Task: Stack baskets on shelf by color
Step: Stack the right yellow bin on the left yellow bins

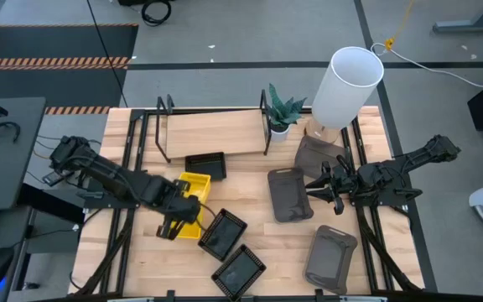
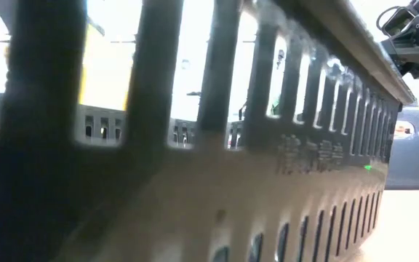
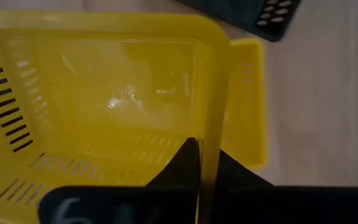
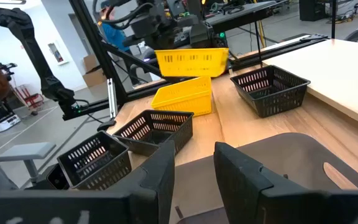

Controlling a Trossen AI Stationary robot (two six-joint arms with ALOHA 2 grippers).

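From above, your left gripper (image 1: 177,220) sits at the table's nine o'clock, over the yellow baskets (image 1: 193,186); the shelf (image 1: 212,132) lies at eleven o'clock, bare. Your right gripper (image 1: 324,188) hovers at three o'clock beside a grey basket (image 1: 289,195). The low view shows mostly a basket wall (image 2: 195,182) (very close). Left wrist: fingers (image 3: 179,165) pinch a yellow rim (image 3: 211,106). Right wrist: fingers (image 4: 244,171) slightly parted, empty, over grey.

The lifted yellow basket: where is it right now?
In the high view the yellow basket is left of centre, clamped by its wall in the left gripper, above another yellow basket and just in front of the black basket by the shelf.
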